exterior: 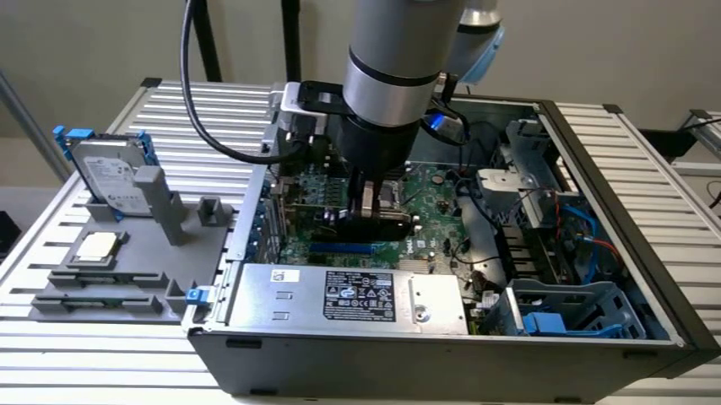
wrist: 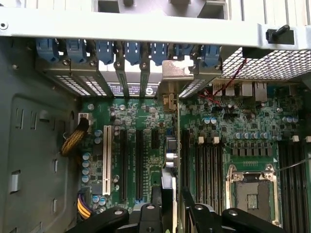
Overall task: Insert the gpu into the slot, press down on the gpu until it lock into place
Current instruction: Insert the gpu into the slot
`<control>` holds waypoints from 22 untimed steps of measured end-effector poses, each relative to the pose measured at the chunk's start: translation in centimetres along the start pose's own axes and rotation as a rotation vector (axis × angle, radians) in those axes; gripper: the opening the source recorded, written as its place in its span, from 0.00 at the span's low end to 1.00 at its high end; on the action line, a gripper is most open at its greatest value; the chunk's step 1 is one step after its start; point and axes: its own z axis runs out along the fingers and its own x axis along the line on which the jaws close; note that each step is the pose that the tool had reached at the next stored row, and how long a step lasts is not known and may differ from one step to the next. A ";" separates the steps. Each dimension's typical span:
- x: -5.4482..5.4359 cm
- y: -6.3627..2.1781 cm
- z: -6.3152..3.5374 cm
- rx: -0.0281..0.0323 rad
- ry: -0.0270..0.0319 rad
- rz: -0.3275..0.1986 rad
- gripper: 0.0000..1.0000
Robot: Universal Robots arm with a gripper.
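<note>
While the end effector (exterior: 374, 215) squeezes the gpu (exterior: 400, 226) right by the slot (exterior: 347, 250), it does not look pushed in yet.

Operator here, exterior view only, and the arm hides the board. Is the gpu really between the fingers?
Observer: Yes; in the wrist view the gpu stands edge-on between the fingers of the gripper.
Operator: Where's its bracket?
Observer: The bracket reaches the row of blue clips on the case wall.
Operator: What flanks the card?
Observer: It has long black slots on one side, memory slots and the CPU socket on the other.
</note>
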 end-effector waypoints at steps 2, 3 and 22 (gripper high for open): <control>-0.1 0.02 0.15 -0.0010 0.0015 0.000 0.26; -0.1 0.06 0.23 -0.0014 0.0024 0.000 0.26; -0.4 0.67 1.14 -0.0036 0.0049 0.001 0.26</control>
